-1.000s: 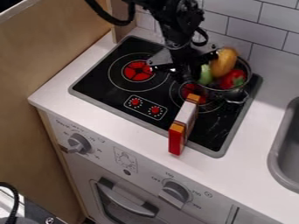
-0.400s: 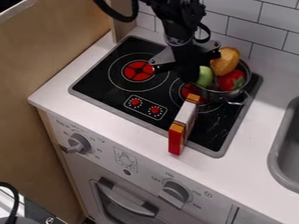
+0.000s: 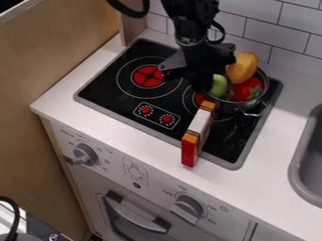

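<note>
Black gripper, opening and grip impossible to tell, at left side of metal pot, far right on stovetop, green item, red item, yellow-orange item in pot

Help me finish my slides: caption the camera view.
The black gripper hangs beside a pot of toy food on the cooktop.

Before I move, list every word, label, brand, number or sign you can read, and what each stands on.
No text can be quoted with confidence.
Around the left oven knob: marks too small to read surely.
Around the right oven knob: small characters, likewise too small.
Between the knobs, a small printed drawing: no readable words.
</note>
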`<state>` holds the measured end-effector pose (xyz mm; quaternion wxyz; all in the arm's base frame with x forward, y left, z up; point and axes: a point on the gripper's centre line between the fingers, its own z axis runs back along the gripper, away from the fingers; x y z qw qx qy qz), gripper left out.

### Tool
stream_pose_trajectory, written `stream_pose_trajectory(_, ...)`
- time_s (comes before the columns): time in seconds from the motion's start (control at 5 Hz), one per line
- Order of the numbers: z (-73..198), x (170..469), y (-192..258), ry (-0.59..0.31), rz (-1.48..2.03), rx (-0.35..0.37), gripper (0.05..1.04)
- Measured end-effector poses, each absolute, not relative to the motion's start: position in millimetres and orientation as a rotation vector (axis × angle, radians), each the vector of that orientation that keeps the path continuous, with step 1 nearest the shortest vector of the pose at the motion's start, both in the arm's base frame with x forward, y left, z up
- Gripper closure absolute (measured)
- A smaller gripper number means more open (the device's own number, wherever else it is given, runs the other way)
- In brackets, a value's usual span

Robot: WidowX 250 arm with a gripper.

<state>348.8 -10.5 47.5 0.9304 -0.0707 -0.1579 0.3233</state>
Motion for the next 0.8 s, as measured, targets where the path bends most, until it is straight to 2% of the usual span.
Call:
stream_pose_trajectory(0.4, 59, 349, -10, -0.250, 0.666, -0.171, 1.029)
stream_pose_trajectory(0.8, 81, 361, 4, -0.242, 0.628, -0.204, 1.030)
